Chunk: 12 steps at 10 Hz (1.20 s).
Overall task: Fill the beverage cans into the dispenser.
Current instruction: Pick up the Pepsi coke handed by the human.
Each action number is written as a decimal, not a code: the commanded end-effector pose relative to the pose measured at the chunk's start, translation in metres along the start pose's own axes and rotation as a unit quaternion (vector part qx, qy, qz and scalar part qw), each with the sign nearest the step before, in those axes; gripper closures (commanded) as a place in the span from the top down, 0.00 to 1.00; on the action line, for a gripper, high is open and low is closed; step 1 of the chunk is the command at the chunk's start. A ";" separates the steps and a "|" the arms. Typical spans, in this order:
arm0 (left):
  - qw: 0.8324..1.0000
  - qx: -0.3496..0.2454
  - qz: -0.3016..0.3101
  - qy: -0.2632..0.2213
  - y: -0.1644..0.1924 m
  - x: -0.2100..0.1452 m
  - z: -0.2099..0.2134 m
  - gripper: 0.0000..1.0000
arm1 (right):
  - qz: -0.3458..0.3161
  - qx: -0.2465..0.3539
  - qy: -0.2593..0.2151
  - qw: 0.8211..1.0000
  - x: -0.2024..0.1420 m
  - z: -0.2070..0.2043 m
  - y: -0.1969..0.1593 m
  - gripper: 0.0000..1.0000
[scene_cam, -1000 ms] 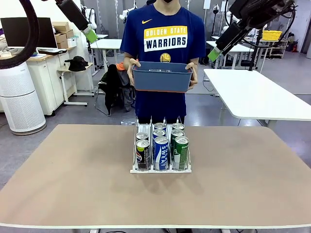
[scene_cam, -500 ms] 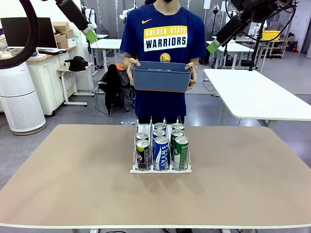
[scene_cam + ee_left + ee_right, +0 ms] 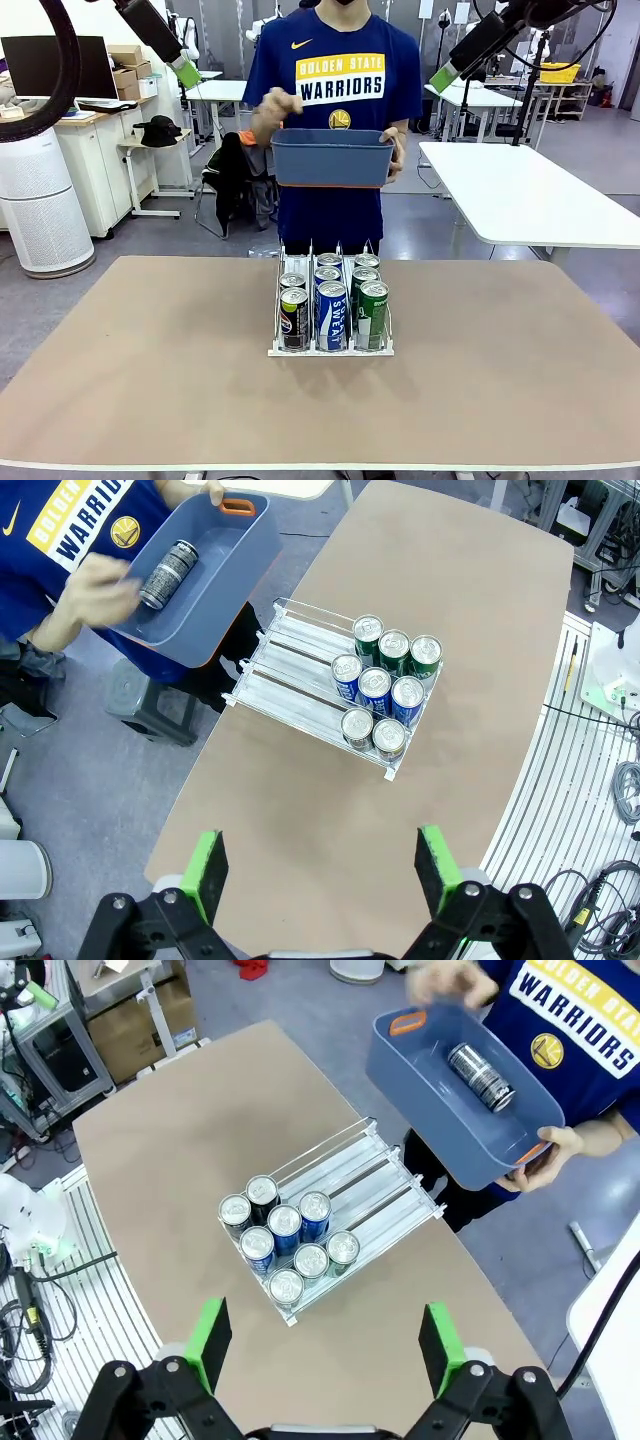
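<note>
The dispenser (image 3: 330, 349) stands mid-table, its front end packed with several beverage cans: black (image 3: 294, 320), blue (image 3: 331, 314) and green (image 3: 373, 314) in the front row. From above, the cans (image 3: 385, 685) fill the near end of the lanes (image 3: 285, 1242), and the far lane lengths (image 3: 295, 670) are bare. Another black can (image 3: 167, 574) lies inside a blue-grey bin (image 3: 332, 158) that the person holds beyond the table. Both grippers hang high above the table, open and holding nothing: left gripper (image 3: 187, 74) (image 3: 320, 865), right gripper (image 3: 443, 78) (image 3: 325, 1342).
One of the person's hands (image 3: 95, 592) hovers over the bin (image 3: 430, 1110), while the other (image 3: 560, 1145) grips its end. Bare brown tabletop (image 3: 140, 350) lies on both sides of the dispenser. A white table (image 3: 530, 190) stands behind at the right.
The person's hand has let go of the bin's side and moved up over it. My right gripper has risen slightly. The left arm and the cans have not moved.
</note>
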State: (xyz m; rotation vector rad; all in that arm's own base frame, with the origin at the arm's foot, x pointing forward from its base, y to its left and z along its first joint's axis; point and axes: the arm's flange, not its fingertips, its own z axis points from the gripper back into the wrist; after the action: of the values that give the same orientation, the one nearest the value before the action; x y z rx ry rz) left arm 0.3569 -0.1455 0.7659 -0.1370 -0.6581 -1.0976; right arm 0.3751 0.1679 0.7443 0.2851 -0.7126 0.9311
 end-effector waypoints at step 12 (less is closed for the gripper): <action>1.000 -0.003 -0.001 0.003 0.000 -0.002 0.000 1.00 | 0.002 0.001 0.000 1.000 0.000 0.002 0.002 1.00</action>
State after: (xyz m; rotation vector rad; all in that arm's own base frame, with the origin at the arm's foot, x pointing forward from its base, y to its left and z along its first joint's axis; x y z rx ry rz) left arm 0.3569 -0.1456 0.7658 -0.1370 -0.6581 -1.0977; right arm 0.3742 0.1679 0.7460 0.2840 -0.7162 0.9320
